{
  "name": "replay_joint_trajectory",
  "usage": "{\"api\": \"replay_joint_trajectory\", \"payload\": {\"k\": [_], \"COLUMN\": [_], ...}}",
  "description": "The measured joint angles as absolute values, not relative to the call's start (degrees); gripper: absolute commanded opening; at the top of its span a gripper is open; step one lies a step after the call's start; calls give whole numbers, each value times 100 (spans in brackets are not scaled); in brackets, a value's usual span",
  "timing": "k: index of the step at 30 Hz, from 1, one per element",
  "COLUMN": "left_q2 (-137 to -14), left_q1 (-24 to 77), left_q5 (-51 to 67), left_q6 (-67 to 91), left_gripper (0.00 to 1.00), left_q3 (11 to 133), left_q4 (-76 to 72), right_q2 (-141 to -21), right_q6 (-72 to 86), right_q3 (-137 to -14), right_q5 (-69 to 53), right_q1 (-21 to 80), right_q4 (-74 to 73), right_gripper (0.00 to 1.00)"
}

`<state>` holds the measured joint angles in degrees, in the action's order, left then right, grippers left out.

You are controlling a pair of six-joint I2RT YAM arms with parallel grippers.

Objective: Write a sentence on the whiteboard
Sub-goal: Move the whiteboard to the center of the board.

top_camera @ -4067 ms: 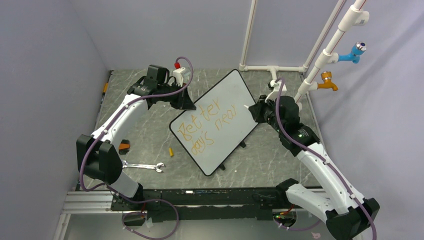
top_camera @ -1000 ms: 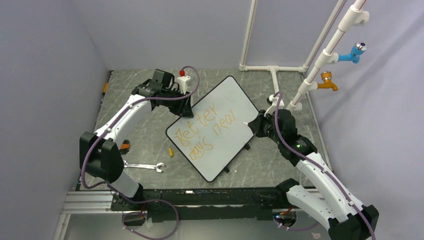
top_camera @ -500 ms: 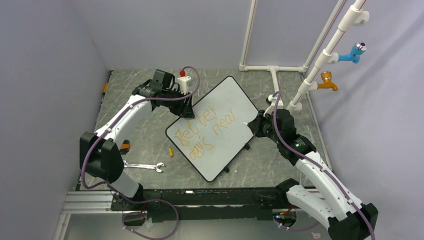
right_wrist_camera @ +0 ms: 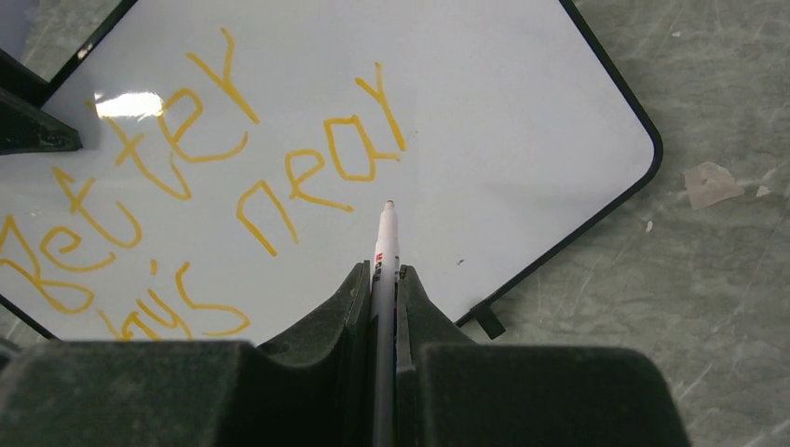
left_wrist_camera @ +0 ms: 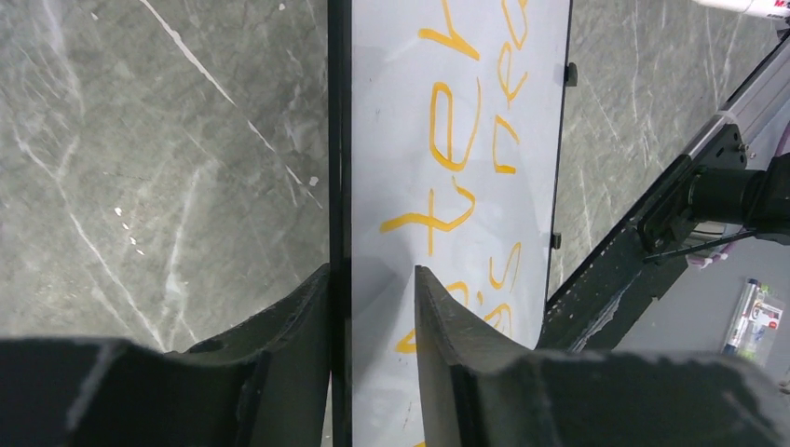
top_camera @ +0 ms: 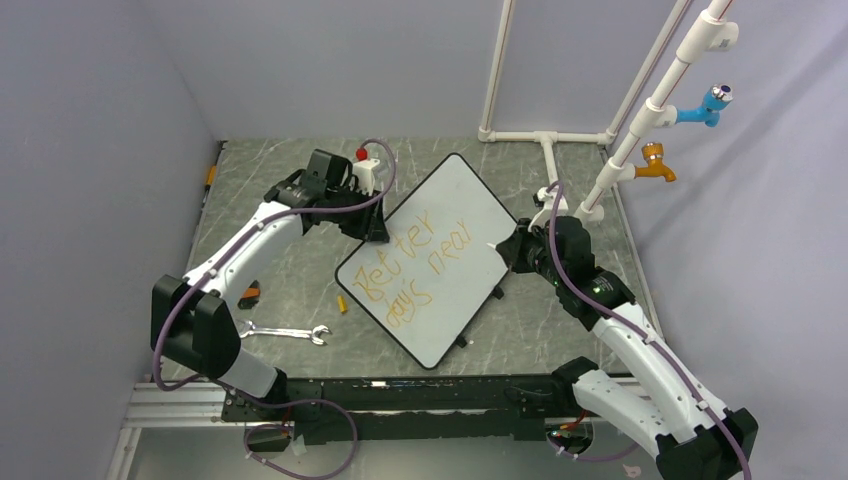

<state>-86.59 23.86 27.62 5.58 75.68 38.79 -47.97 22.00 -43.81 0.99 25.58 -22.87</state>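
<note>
A grey table top (top_camera: pixel 290 280) with white veins is filling the floor of the booth, with plain pale lavender walls (top_camera: pixel 100 150) rising at the left, back and right. A frame of white pipes (top_camera: pixel 545 135) is running along the back right corner and slanting up the right wall, carrying a blue tap (top_camera: pixel 705 108) and an orange tap (top_camera: pixel 655 160). A silver wrench (top_camera: pixel 285 333) is lying on the near left of the table, with a small yellow piece (top_camera: pixel 342 303) near it. An aluminium rail (top_camera: pixel 170 400) is edging the near side. Soft, even light is casting only faint shadows.
</note>
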Motion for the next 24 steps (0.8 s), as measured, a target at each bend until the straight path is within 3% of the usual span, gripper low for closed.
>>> {"api": "replay_joint_trajectory", "payload": {"k": [18,24], "left_q2": [-8396,-8536], "left_q1": [3153,3371], "left_q5": [2655,2495], "left_q6": [2029,2169], "left_gripper": [32,43], "left_q3": [6770,6772], "left_q4": [2502,2386], "right_q2": [-4790,-4788], "right_q6": [2049,1999], "right_q3": [-4624,-4624], "right_q5": [154,220], "right_q1": [2558,2558], "right_q4": [-2401,-2414], "right_gripper": [0,0]}}
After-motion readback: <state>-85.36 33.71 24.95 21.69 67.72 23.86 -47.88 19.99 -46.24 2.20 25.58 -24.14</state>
